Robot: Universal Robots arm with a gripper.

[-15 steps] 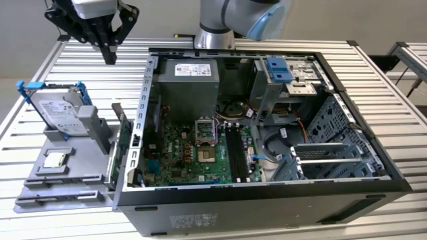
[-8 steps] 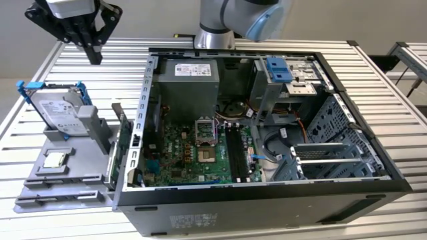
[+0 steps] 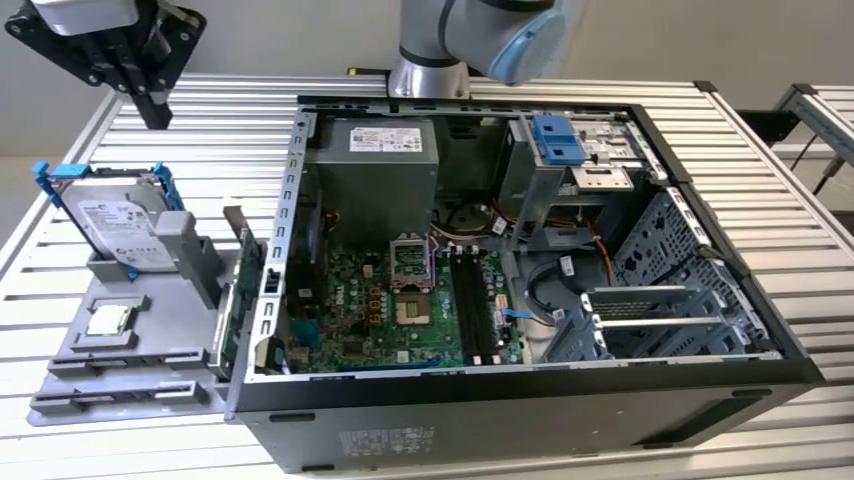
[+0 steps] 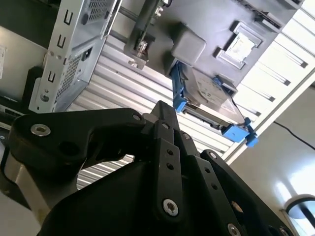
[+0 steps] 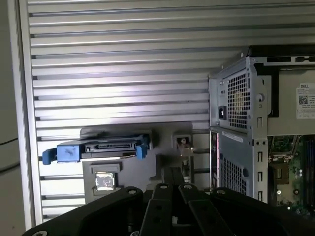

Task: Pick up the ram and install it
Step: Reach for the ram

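1 gripper, raised near hard drive

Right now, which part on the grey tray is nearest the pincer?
The boxy grey hard drive in its blue frame: the pincer hangs near it, while the small square silver processor chip lies farther off.

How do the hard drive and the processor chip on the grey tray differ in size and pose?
The hard drive is large and boxy; the processor chip is small and square. The hard drive stands tilted on edge in a blue frame; the processor chip lies flat. Both sit on the grey tray.
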